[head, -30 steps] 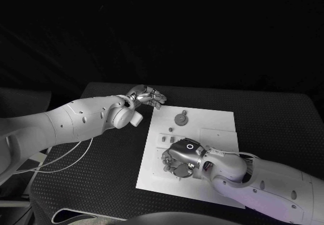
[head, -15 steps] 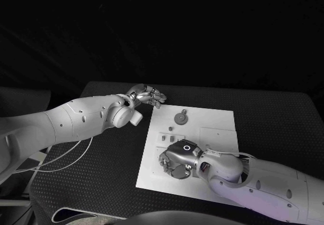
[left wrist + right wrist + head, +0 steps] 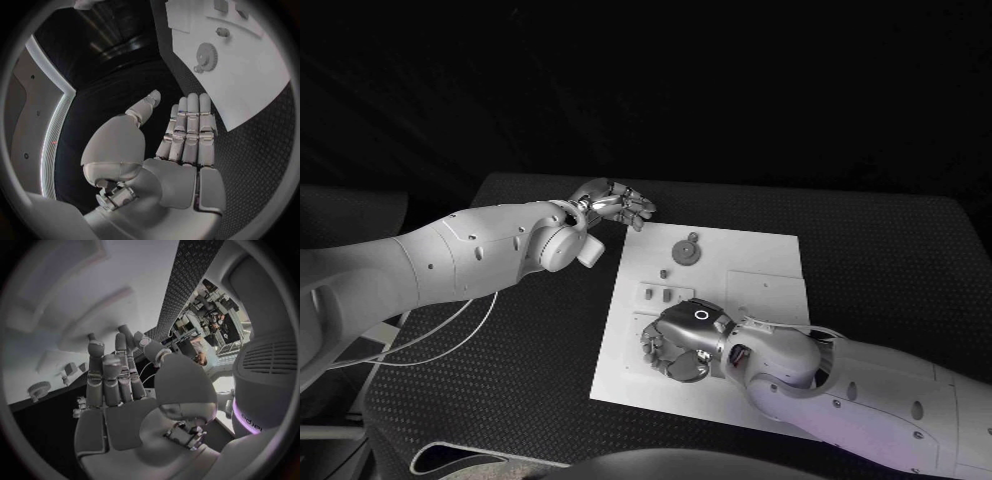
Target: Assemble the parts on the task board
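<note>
Fingers of my right hand [image 3: 678, 345] curl low over the task board [image 3: 754, 265], holding nothing I can see. My left hand [image 3: 615, 206] hovers flat and empty just off the board's far corner, near the gear [image 3: 685, 251].

The desk [image 3: 516, 380] is covered in a black, finely dimpled matt mat. The task board [image 3: 747, 265] is seen as smooth, matt white plate. Brushed silver metal is shown on the left hand [image 3: 615, 205]; glossy white plastic shells clad both arms.

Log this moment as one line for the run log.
left hand: open, off the task board's far left corner | right hand: fingers down on board's near left area, grasp unclear | gear part: lying on board, untouched
</note>
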Robot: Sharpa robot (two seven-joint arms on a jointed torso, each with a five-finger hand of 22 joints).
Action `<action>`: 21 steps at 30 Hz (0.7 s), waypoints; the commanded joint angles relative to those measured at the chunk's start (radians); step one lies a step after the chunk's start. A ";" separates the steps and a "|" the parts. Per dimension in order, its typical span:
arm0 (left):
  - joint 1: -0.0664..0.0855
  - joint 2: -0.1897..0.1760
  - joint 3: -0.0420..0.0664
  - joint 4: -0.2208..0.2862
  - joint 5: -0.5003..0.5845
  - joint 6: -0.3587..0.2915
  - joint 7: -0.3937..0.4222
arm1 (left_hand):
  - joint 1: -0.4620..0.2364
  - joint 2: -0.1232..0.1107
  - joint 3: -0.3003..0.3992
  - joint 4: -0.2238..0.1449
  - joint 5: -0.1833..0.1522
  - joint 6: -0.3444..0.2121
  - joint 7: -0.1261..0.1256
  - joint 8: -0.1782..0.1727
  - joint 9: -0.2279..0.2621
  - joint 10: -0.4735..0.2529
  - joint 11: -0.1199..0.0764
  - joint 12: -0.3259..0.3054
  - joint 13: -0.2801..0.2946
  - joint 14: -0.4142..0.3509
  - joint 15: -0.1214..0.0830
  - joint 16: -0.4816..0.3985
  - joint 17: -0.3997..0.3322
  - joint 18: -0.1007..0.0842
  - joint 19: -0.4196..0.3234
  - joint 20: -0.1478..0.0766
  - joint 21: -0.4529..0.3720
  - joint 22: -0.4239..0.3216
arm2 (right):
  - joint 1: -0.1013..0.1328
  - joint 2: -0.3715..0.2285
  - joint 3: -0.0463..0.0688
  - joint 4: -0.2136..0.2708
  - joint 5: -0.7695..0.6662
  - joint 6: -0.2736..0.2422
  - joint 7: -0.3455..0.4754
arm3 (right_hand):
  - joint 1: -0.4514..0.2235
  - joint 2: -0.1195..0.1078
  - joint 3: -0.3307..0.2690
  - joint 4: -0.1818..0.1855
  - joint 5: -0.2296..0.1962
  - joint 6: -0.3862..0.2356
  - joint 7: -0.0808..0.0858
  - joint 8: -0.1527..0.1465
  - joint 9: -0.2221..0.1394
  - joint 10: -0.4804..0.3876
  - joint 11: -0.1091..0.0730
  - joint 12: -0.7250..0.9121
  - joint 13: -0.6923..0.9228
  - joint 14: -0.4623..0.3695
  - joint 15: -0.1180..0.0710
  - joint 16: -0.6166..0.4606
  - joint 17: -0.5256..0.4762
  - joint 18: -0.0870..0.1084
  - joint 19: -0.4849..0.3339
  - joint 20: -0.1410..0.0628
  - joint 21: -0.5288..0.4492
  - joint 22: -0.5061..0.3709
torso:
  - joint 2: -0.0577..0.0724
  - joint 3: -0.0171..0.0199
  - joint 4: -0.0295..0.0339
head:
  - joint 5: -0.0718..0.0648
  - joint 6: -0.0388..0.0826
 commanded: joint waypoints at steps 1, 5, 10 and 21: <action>0.001 0.001 0.001 0.003 0.006 0.014 0.009 | 0.000 0.007 -0.007 0.000 0.000 -0.007 -0.002 0.007 -0.002 -0.003 -0.001 0.006 -0.001 0.006 -0.002 -0.006 0.001 0.019 0.006 -0.001 -0.005 -0.001 | -0.007 0.000 -0.005 0.001 0.044 0.011 0.032 | -0.022 -0.043 -0.009 0.001 0.000 -0.017 0.006 -0.014 -0.011 -0.022 0.008 0.004 0.016 0.002 0.014 -0.004 0.001 0.038 -0.005 0.000 -0.002 0.015 | 0.000 0.0004 0.0001 | -0.001 0.000; 0.001 0.000 0.001 0.002 0.006 0.014 0.009 | 0.000 0.007 -0.007 0.000 0.000 -0.008 -0.002 0.007 -0.002 -0.003 -0.001 0.006 -0.001 0.006 -0.002 -0.006 0.001 0.019 0.006 -0.001 -0.005 -0.001 | -0.007 -0.002 -0.005 0.002 0.046 -0.003 0.030 | -0.035 -0.071 -0.016 0.001 -0.001 -0.045 0.009 -0.030 -0.019 -0.053 0.020 -0.013 0.012 -0.005 0.026 -0.004 0.003 0.038 -0.009 0.002 -0.005 0.015 | 0.000 0.0001 0.0002 | -0.001 0.000; 0.001 0.000 0.001 0.002 0.006 0.014 0.009 | 0.001 0.007 -0.006 -0.001 0.000 -0.008 -0.002 0.007 -0.002 -0.003 -0.001 0.006 -0.001 0.006 -0.002 -0.007 0.002 0.019 0.006 -0.001 -0.005 -0.001 | -0.007 -0.008 -0.005 0.006 0.044 -0.017 0.031 | -0.018 -0.092 -0.014 -0.002 0.000 -0.065 0.008 -0.040 -0.025 -0.086 0.036 -0.031 0.011 -0.016 0.042 0.000 0.007 0.038 -0.015 0.003 -0.007 0.016 | 0.000 0.0001 0.0002 | -0.001 0.000; 0.001 -0.002 0.001 0.002 0.006 0.013 0.008 | 0.002 0.007 -0.006 -0.001 0.000 -0.008 -0.002 0.007 -0.002 -0.003 -0.001 0.006 -0.002 0.006 -0.002 -0.008 0.003 0.019 0.006 -0.001 -0.006 -0.001 | -0.007 -0.019 -0.005 0.016 0.044 -0.063 0.030 | -0.008 -0.090 -0.012 -0.001 0.000 -0.064 0.017 -0.039 -0.026 -0.087 0.038 -0.029 0.017 -0.017 0.044 0.006 0.011 0.038 -0.013 0.004 -0.004 0.018 | 0.000 0.0010 0.0001 | -0.003 0.001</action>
